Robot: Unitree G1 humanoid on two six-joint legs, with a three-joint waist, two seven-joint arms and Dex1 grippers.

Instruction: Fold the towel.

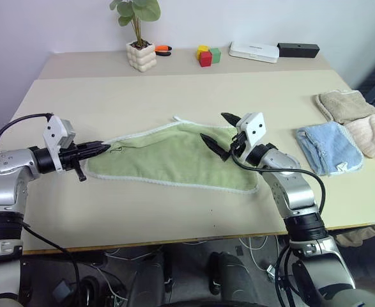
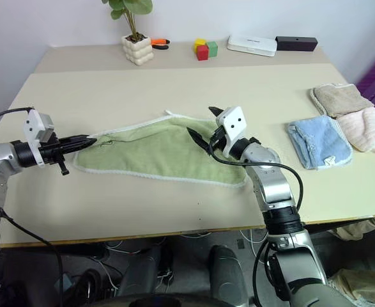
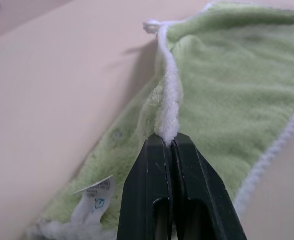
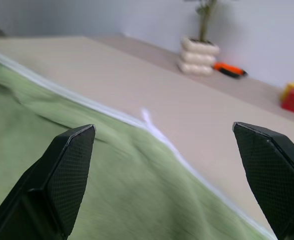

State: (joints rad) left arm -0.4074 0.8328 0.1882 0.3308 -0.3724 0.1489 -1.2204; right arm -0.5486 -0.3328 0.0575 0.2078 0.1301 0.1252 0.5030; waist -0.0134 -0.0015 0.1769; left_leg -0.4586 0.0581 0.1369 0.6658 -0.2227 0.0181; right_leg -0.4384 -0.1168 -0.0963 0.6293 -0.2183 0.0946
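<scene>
- Pinching the white edging at the towel's left corner, the left hand (image 1: 104, 148) is clenched tight on the cloth, its black fingers (image 3: 173, 195) pressed together around a bunched ridge of hem, with a small white label lying just beside them.
- Spread across the middle of the surface (image 1: 174, 211), the towel (image 1: 174, 160) lies mostly flat, its left corner lifted slightly and a small white loop at its far edge.
- Hovering over the towel's right part, the right hand (image 1: 219, 135) is released, fingers spread wide with nothing between them.
- Judging by the terry pile, the towel will be light, soft and limp: it should sag and drag rather than hold shape, so corners and stitched edging look the surest hold.
- Lying well apart at the right are a light blue towel (image 1: 329, 147) and beige (image 1: 344, 105) and pink (image 1: 374, 134) ones.
</scene>
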